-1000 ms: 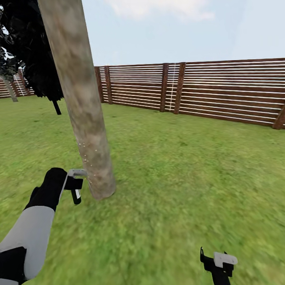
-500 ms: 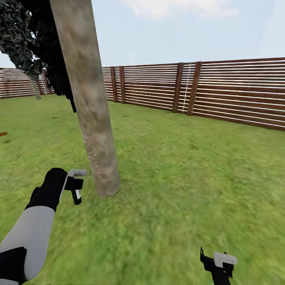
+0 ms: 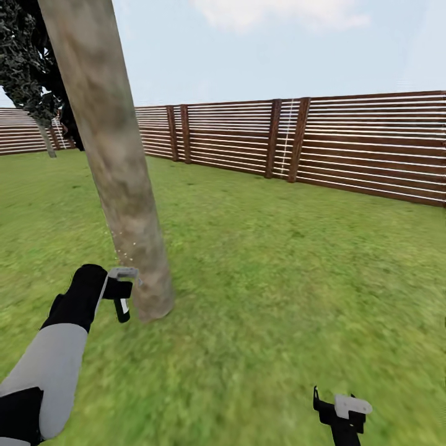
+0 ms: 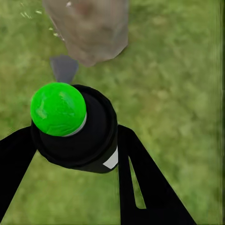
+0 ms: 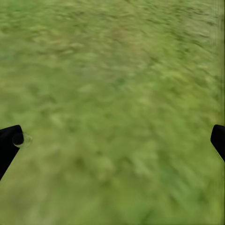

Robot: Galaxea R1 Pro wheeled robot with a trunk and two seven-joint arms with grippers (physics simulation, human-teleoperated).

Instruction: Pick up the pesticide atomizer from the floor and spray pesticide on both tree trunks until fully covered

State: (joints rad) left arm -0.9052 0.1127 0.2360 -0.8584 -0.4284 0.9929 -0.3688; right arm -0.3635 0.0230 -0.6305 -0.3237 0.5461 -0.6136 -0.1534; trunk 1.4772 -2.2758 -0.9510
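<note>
Flat, even daylight under a pale blue sky with soft white cloud; no cast shadows anywhere. The grass (image 3: 279, 260) is smeared and blurry, most of all in both wrist views. The fence (image 3: 347, 145) slats look sharp but slant toward the picture's edges. No glare.
</note>
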